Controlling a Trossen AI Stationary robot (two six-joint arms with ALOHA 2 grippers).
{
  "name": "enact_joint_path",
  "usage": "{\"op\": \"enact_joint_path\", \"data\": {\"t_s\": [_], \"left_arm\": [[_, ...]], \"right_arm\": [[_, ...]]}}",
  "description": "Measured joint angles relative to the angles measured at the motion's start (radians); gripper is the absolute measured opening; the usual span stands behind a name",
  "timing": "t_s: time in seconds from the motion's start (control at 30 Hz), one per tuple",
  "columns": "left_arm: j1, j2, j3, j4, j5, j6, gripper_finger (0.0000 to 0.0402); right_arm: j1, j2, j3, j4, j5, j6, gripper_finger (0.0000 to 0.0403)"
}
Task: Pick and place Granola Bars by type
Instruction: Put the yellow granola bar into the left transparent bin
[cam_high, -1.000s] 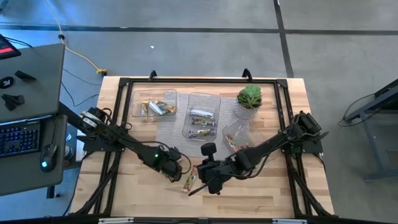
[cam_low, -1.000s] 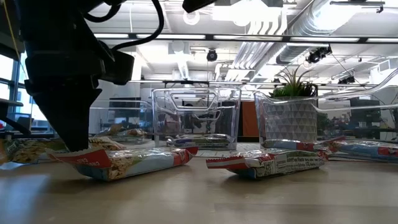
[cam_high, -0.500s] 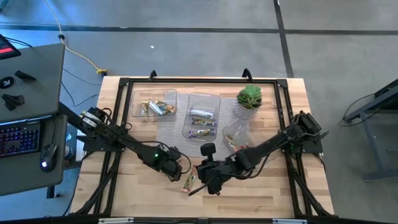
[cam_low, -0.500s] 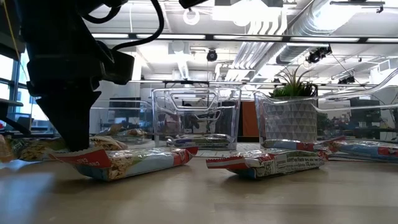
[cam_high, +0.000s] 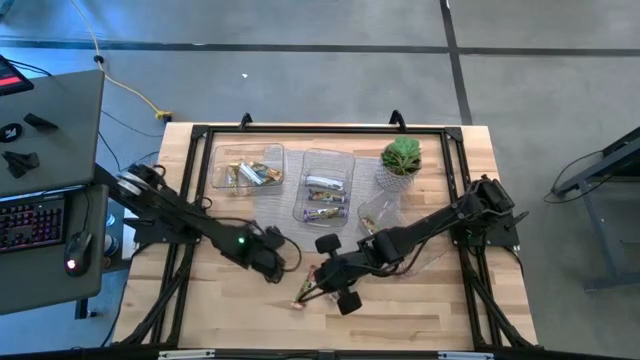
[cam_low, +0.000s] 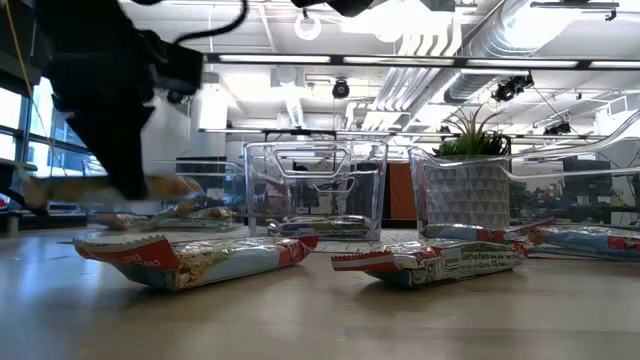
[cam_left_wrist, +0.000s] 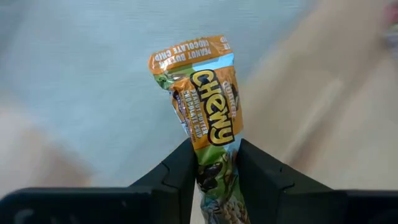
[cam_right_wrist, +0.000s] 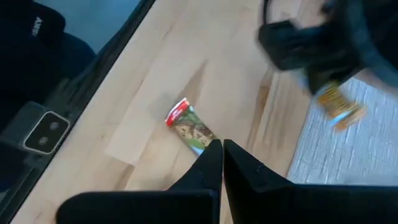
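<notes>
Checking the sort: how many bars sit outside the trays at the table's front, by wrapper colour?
orange bar, held in the left hand: 1
red-and-blue bar, on the table: 1
red-and-green bar, on the table: 1
Total: 3

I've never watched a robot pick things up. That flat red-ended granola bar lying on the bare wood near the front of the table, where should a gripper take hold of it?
Probably from straight above, across its narrow middle. The red-ended foil granola bar lies flat on the wooden table, so its long edges are the only sides fingers can close on. The crimped red end looks too thin to hold firmly. The right gripper is nearest.
</notes>
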Motion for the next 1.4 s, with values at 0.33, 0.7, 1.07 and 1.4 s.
{"op": "enact_joint_path", "data": {"t_s": [0.33,0.7,1.07,1.4], "left_arm": [[0.180,-0.292,-0.001,-0.364,-0.242,0.005,0.0100],[0.583,-0.461,0.001,-0.366,-0.422,0.262,0.0100],[0.899,-0.367,-0.100,-0.114,-0.293,0.350,0.0100],[1.004,-0.283,-0.214,0.039,-0.207,0.350,0.0100]], "right_arm": [[-0.019,0.000,0.000,0.043,0.101,0.000,0.0000],[-0.055,0.000,0.000,0.095,0.101,0.000,0.0000],[-0.082,0.000,0.000,0.100,0.101,0.000,0.0000],[-0.084,0.000,0.000,0.101,0.101,0.000,0.0000]]}}
